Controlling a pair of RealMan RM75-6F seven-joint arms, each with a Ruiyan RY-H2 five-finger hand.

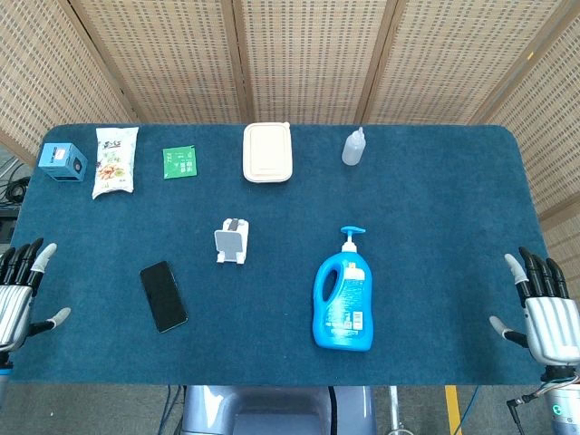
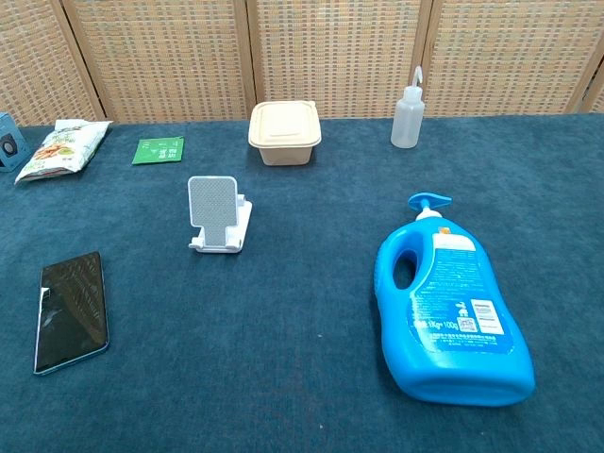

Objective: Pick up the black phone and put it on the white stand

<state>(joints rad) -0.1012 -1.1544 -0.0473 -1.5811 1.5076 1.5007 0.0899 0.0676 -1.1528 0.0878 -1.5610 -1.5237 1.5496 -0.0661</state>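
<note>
The black phone point(image 1: 163, 295) lies flat, screen up, on the blue table cloth, front left; the chest view shows the phone point(image 2: 71, 310) at its left edge. The white stand point(image 1: 232, 240) is upright a little behind and to the right of it, empty, and the stand point(image 2: 216, 215) faces the chest camera. My left hand point(image 1: 18, 290) hovers at the table's left edge, fingers spread, holding nothing, well left of the phone. My right hand point(image 1: 544, 308) is at the right edge, fingers apart and empty. Neither hand appears in the chest view.
A blue detergent bottle point(image 1: 343, 294) lies on its back right of centre. Along the back stand a blue box point(image 1: 62, 160), a snack bag point(image 1: 115, 160), a green packet point(image 1: 179, 162), a beige lidded container point(image 1: 267, 151) and a squeeze bottle point(image 1: 353, 147).
</note>
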